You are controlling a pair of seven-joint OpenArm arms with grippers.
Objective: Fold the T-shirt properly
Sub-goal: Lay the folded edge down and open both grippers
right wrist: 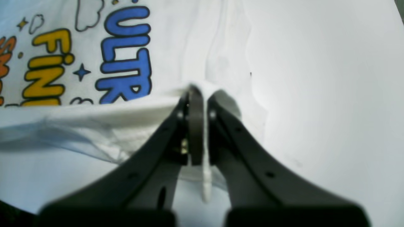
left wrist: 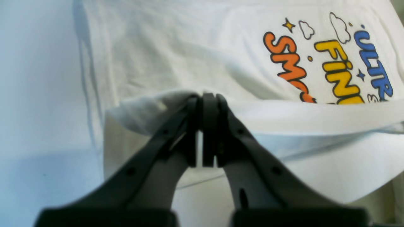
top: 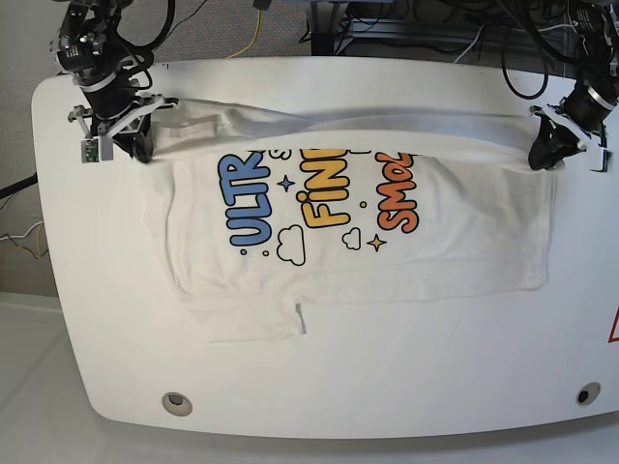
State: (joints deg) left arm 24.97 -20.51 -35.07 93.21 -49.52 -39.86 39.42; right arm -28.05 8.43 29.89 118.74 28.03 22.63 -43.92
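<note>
Two grippers pinching the shirt's far edge

Left wrist: your left gripper (left wrist: 205,97) is clamped on a T-shirt (left wrist: 176,53) fold, white table (left wrist: 34,94) at frame left.
Right wrist: your right gripper (right wrist: 200,94) likewise bites the hem.
Base: shirt lies centre; cables (top: 406,19) crowd the top.

White T-shirt (top: 464,242): blue "ULTR", yellow "FiN", orange "SMO", outlined clouds, stars; black claws; white table (top: 387,387).
</note>
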